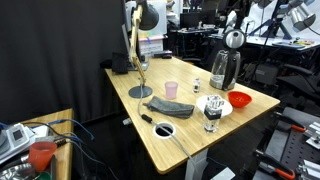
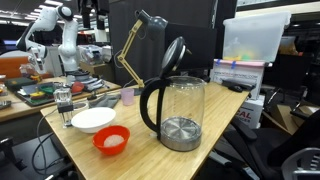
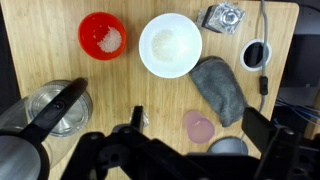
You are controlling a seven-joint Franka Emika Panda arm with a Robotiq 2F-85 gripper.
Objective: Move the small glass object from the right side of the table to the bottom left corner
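The small glass object stands on the light-wood table between the pink cup and the tall dark jug. In the wrist view only a pale glint of it shows beside my left finger. My gripper is open and empty. It hangs high above the table, with the pink cup under the gap between the fingers. I can make out the gripper near the top of the second exterior view, but I cannot make it out in the first.
In the wrist view: a red bowl, a white bowl, a larger glass with dark contents, a grey cloth, a white ring, the lamp base and the jug. The desk lamp stands at the table's far end.
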